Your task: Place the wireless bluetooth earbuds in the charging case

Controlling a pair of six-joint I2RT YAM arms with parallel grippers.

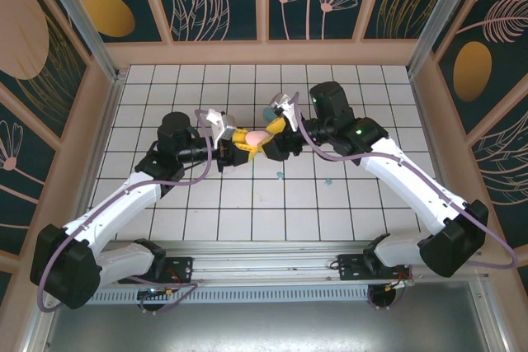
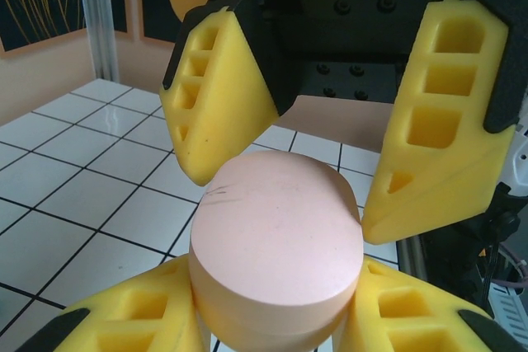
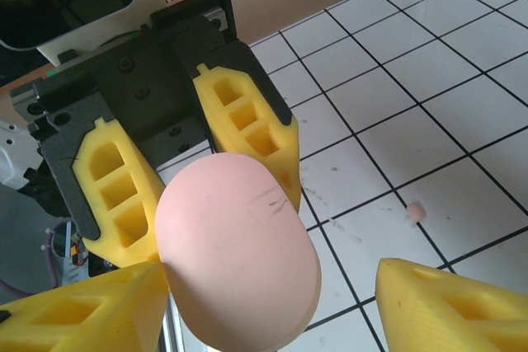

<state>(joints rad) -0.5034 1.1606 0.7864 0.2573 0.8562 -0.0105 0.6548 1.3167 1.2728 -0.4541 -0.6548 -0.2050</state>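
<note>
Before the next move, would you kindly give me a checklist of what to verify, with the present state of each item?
1. Left tool clamped on the pink case: ok.
2. Case held clear of the tiled table: ok.
3. Right tool gripping the case: not ok; its fingers stand open on either side.
4. Case lid open to take earbuds: not ok; it looks shut.
5. Pink earbud lying free on a tile: ok.
6. Teal earbud lying free on the table: ok. Second pink one: cannot tell.
</note>
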